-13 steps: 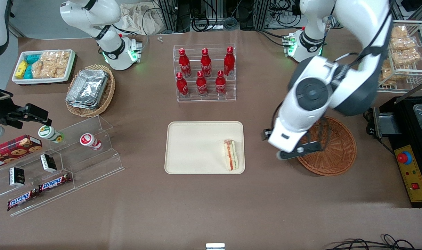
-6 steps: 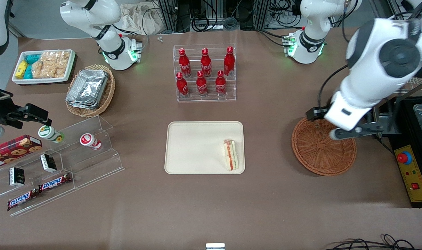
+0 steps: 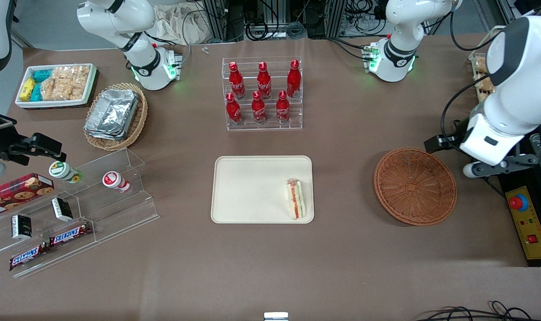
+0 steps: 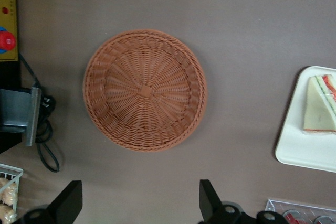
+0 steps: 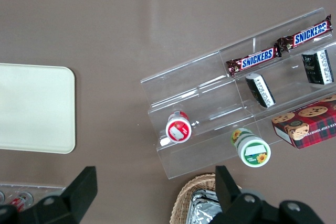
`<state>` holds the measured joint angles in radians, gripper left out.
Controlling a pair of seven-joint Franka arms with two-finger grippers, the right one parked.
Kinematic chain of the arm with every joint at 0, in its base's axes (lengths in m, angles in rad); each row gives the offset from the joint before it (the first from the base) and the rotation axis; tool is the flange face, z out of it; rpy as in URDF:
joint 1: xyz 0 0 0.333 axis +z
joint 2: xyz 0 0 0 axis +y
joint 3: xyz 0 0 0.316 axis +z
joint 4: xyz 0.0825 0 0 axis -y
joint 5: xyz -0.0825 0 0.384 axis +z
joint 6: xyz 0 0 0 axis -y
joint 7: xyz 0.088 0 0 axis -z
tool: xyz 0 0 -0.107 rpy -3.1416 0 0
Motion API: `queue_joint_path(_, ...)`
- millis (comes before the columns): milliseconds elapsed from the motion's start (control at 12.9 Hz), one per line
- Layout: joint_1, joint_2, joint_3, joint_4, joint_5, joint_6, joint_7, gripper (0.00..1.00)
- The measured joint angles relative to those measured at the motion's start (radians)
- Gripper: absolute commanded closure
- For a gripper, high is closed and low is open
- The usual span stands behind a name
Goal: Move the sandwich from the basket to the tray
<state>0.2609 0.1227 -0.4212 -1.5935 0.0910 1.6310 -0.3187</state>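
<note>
From the front we've got the gripper (image 3: 495, 167) up off the table at the working arm's end, empty, just past the basket (image 3: 415, 186). The sandwich (image 3: 296, 199) sits well away from it on the tray (image 3: 252, 189), so the job looks done to us.

Wrist cam: fingers (image 4: 69, 202) spread wide apart with nothing between them, the empty basket (image 4: 145, 90) below, and the sandwich (image 4: 320, 105) off on the tray (image 4: 299, 148).

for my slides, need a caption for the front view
Sandwich on the tray, basket empty, open gripper raised beside it.
</note>
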Motion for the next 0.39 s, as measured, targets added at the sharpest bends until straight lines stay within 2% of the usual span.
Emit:
queue_joint_path(233,-0.144,-0.024,0.276,0.000,-0.070,0.000,0.162,0.00)
queue_joint_path(388,-0.169,-0.037,0.324,0.000,-0.079,0.000,0.205,0.00)
